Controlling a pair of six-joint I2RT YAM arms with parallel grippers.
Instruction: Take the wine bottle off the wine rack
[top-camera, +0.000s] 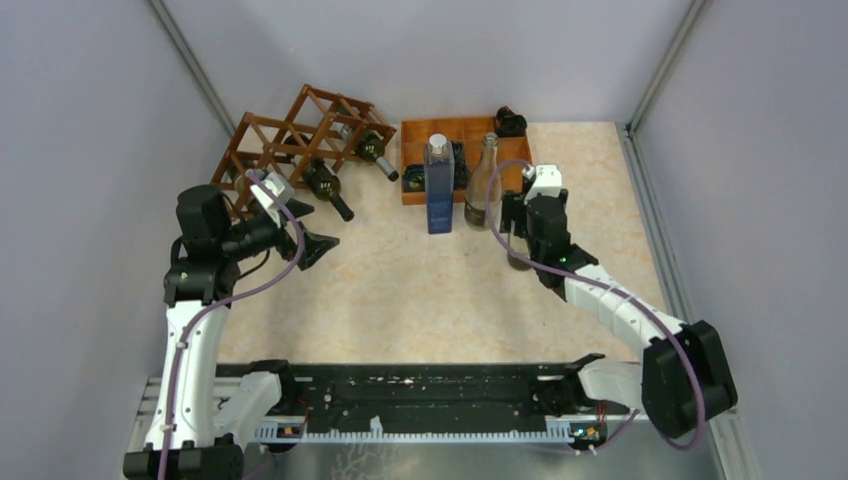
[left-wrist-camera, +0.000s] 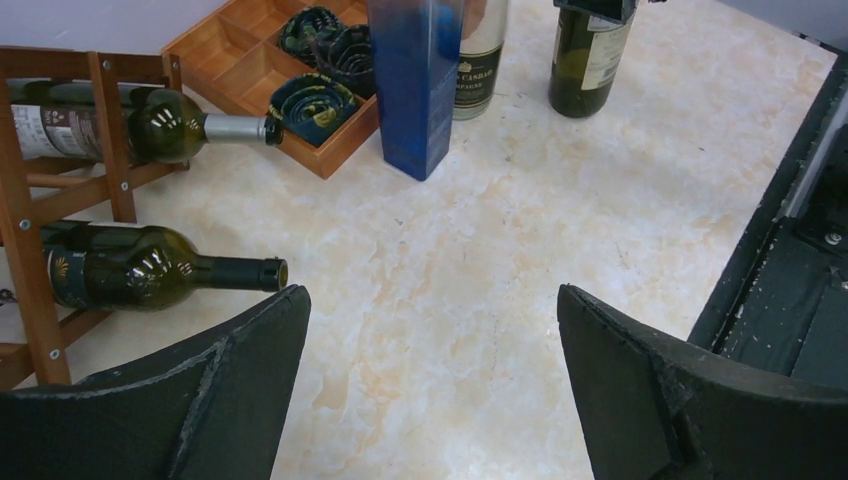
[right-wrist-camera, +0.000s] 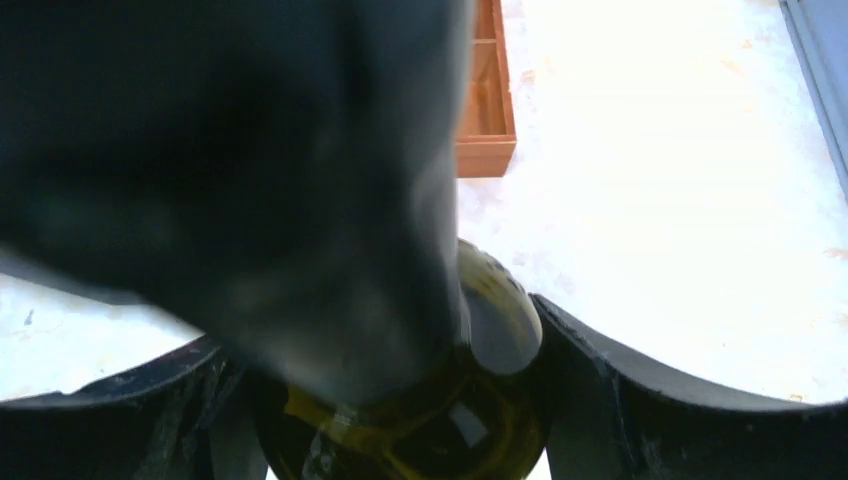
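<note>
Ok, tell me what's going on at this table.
The right gripper is clamped on a green wine bottle being carried upright over the table, near the compartment tray. The left gripper hangs open by the wine rack, where two more bottles lie in its cells.

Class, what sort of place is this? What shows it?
Probably a robot test cell: plain grey walls box in the table, a left arm and right arm are mounted at its near edge, and a wine rack holds bottles.
</note>
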